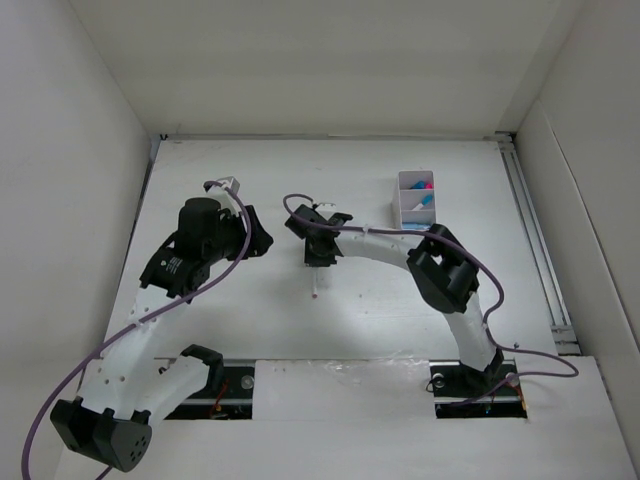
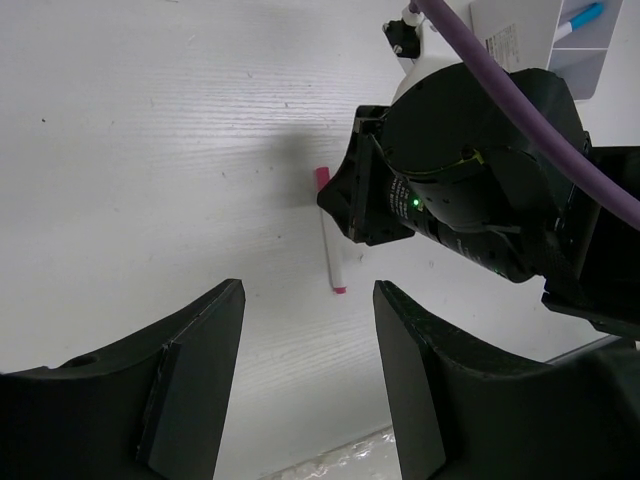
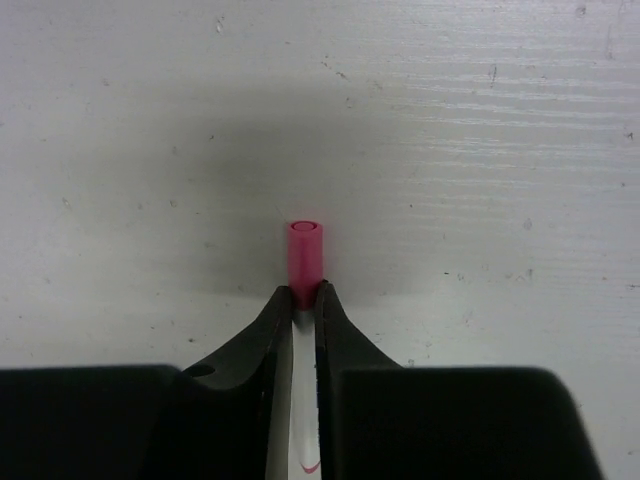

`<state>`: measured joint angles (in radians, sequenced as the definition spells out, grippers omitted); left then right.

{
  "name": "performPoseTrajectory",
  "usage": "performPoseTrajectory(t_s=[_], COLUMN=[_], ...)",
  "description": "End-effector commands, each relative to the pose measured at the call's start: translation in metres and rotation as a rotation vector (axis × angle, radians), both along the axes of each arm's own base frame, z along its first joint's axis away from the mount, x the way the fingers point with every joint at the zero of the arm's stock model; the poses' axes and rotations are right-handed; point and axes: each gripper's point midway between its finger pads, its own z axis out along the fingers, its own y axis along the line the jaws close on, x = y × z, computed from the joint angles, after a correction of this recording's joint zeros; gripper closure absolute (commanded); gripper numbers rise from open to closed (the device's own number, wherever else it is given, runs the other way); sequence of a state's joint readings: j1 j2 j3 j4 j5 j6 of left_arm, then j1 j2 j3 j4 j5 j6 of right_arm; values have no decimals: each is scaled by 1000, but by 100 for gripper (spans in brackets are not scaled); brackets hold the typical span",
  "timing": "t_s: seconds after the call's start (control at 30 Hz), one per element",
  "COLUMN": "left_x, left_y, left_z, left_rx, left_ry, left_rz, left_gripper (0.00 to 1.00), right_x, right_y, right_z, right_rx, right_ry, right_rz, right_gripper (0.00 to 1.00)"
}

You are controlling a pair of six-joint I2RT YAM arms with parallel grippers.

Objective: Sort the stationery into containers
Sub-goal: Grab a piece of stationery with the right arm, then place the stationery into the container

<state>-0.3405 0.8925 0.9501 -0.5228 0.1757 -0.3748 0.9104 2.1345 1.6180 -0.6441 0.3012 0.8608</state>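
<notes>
A thin white pen (image 3: 305, 400) with a pink cap (image 3: 306, 255) runs between the fingers of my right gripper (image 3: 305, 292), which is shut on it just behind the cap. From above, the pen (image 1: 317, 283) pokes out below that gripper (image 1: 318, 258) near the table's middle. In the left wrist view the same pen (image 2: 331, 245) lies along the white table under the right wrist. My left gripper (image 2: 308, 300) stands open with nothing between its jaws, a little left of the pen (image 1: 256, 238). The white divided container (image 1: 414, 199) at the back right holds blue and pink pieces.
A purple cable (image 1: 390, 235) loops over the right arm and another trails from the left arm. A metal rail (image 1: 535, 250) runs down the table's right side. White walls close in on the left, back and right. The container's corner (image 2: 545, 50) shows a blue marker.
</notes>
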Motion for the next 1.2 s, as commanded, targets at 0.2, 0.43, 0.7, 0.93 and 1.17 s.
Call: performPoseTrajectory(t_s=[0.2,0.43,0.7,0.93,1.17], left_x=[0,0,5,12,18], left_y=[-2,-16,-21,-23,-24], left_z=[20,17,8,9,2], left_rx=[-24,-72,-70,-60,-44], left_ry=[-59,-44,-11,-3,20], left_rz=[-6,-68,-79,-84,-88], left_gripper=[49,49,49,49,49], right_x=[11,99,139,145,151], right_y=[-24,-133,-307,-337,-334], right_z=[34,173,239,243,215], right_rx=[-49,80,9,-95,-164], right_ry=[-47,-366,-658,-755,-750], right_rz=[-19,-381,-883,-1012,-1046], right_gripper=[100,100,100,100,100])
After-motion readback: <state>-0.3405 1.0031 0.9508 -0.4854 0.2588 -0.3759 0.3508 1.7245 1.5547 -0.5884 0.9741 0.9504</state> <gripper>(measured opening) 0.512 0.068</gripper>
